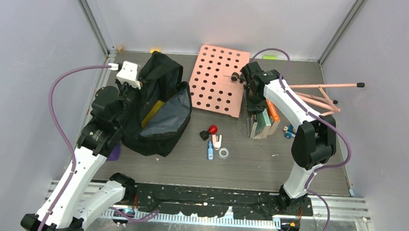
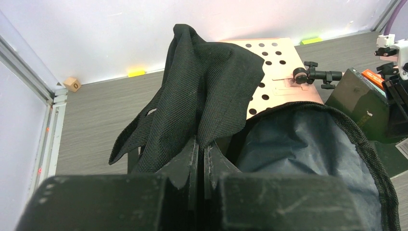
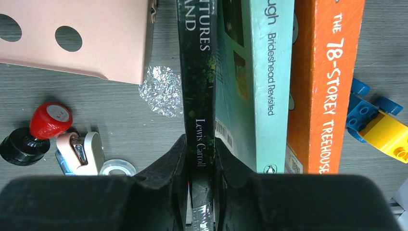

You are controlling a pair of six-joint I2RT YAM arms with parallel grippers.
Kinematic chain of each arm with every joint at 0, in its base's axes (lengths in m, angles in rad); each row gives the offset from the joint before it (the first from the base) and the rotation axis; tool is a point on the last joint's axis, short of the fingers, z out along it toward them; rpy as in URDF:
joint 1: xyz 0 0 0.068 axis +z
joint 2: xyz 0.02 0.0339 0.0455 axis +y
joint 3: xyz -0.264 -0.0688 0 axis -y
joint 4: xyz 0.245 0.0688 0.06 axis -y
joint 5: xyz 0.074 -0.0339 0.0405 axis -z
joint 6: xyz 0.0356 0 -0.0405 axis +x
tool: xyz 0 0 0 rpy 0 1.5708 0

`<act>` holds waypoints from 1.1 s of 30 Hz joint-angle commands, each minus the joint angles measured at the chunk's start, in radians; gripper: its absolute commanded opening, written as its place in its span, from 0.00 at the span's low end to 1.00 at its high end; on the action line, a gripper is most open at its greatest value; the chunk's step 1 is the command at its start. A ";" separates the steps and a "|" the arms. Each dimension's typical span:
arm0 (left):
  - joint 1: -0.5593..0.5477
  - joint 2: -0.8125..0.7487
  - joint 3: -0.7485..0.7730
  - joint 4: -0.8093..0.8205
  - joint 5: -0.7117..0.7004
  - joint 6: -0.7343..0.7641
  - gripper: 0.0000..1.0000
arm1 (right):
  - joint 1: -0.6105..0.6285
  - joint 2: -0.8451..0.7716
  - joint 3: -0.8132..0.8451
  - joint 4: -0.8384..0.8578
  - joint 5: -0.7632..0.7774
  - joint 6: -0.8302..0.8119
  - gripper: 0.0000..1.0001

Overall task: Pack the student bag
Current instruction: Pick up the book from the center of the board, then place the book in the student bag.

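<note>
A: Where is the student bag (image 1: 164, 118) lying?

B: We are seeing it lying on the left side of the tabletop (image 1: 264, 163), with its mouth gaping and the grey lining showing.

A: And what is our left claw (image 2: 201, 144) doing?

B: We are pinching a fold of the bag's black cloth, the fingers almost together.

A: And the right claw (image 3: 199, 142)?

B: We are gripping the spine of the dark green book (image 3: 197, 72). It is touching the teal book (image 3: 250, 86), the orange book (image 3: 322, 72) is standing behind that, and the pink board (image 1: 219, 78) is near.
</note>
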 commanded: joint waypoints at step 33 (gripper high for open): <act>0.000 -0.040 -0.021 0.030 0.038 -0.023 0.00 | 0.418 -0.251 0.697 -0.291 -0.444 0.476 0.01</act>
